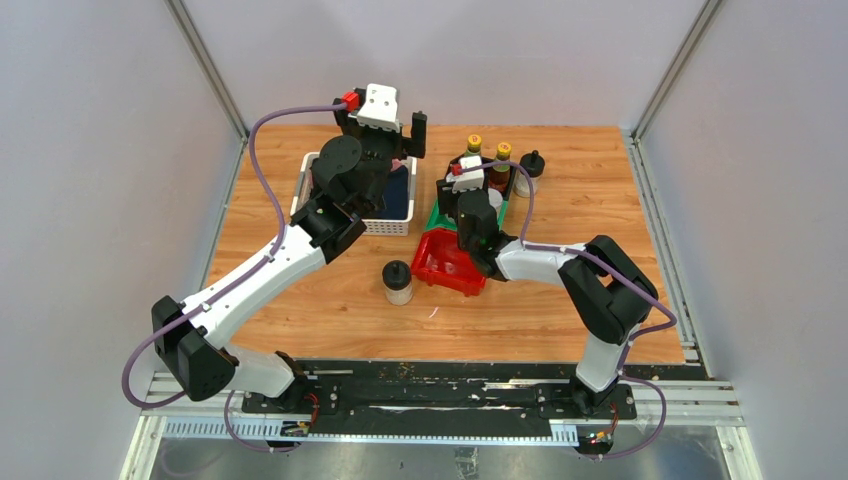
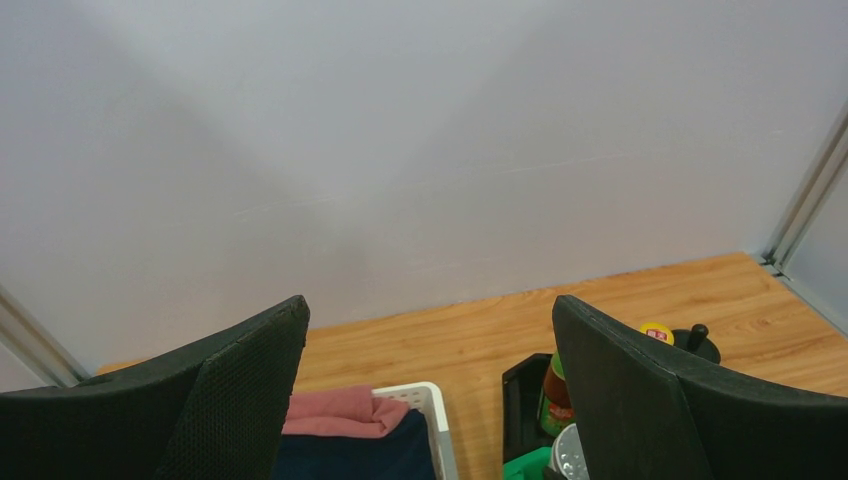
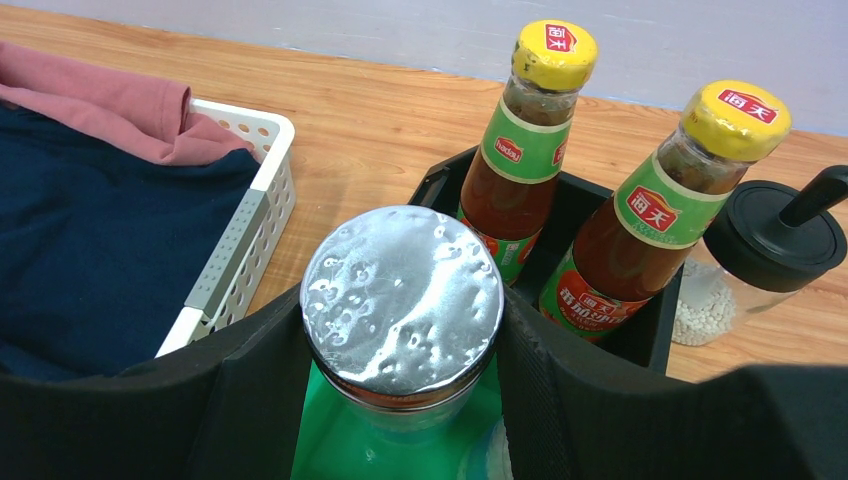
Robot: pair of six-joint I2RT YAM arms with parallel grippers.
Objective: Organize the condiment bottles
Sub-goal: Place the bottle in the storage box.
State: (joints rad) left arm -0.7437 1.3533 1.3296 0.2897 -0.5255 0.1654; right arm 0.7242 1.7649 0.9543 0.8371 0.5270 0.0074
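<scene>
My right gripper (image 3: 402,325) is shut on a silver-lidded clear shaker (image 3: 402,290), held upright over the green bin (image 3: 335,440); in the top view this gripper (image 1: 473,195) hangs over that bin. A pale round shape, perhaps the second shaker (image 3: 487,458), lies below it. Two yellow-capped sauce bottles (image 3: 525,150) (image 3: 660,205) stand in the black bin (image 3: 640,335). One black-lidded jar (image 3: 770,240) stands right of the black bin, the other (image 1: 398,281) on the table left of the red bin (image 1: 447,263). My left gripper (image 1: 385,135) is raised over the white basket, open and empty (image 2: 430,310).
The white basket (image 1: 303,185) of dark blue and pink cloth sits left of the bins; it also shows in the left wrist view (image 2: 437,420). The red, green and black bins form a row running from front to back. Grey walls enclose the table's back and sides.
</scene>
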